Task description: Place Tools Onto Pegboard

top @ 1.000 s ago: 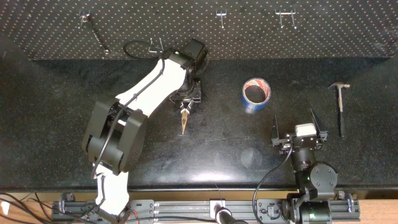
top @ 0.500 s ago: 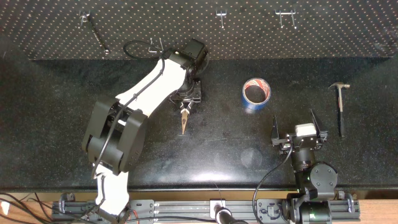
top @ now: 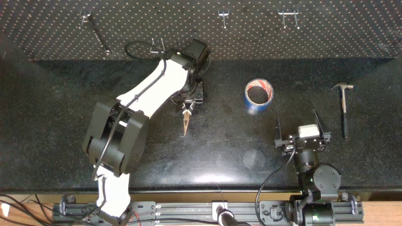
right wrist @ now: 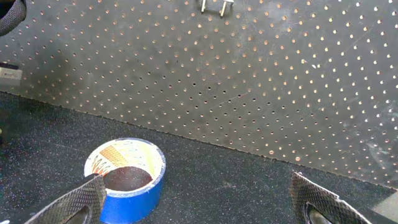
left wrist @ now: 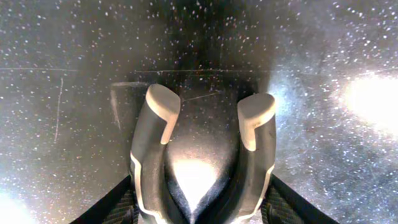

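Pliers (top: 186,123) are held in my left gripper (top: 188,102) from above; its wrist view has speckled table (left wrist: 74,74) between their spread handles. My right gripper (right wrist: 199,185) gapes wide, facing the tape (right wrist: 127,177).

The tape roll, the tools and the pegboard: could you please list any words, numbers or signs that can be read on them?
Tape roll: orange print on the inner core, too blurred to read.
Hammer, wrench, pegboard: no text visible.
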Robot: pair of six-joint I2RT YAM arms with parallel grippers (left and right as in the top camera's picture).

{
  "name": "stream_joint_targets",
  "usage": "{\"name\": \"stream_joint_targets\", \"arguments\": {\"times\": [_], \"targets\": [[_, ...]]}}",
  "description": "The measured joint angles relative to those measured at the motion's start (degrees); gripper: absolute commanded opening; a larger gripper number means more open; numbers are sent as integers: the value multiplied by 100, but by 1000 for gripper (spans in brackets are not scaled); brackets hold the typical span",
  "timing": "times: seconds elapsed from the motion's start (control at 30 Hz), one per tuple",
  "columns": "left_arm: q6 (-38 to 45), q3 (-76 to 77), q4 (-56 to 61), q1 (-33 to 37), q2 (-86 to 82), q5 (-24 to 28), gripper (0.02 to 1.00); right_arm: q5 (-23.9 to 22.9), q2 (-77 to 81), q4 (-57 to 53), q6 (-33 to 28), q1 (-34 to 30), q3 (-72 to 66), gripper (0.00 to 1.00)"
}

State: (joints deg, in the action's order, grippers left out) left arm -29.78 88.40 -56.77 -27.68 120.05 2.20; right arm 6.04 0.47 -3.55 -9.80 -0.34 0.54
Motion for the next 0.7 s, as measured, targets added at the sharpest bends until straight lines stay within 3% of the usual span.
{"name": "stream_joint_targets", "arguments": {"times": [0.7], "targets": [[0,0,-81,-164,-1388,-70,27,0,0,0,0,0,0,963]]}}
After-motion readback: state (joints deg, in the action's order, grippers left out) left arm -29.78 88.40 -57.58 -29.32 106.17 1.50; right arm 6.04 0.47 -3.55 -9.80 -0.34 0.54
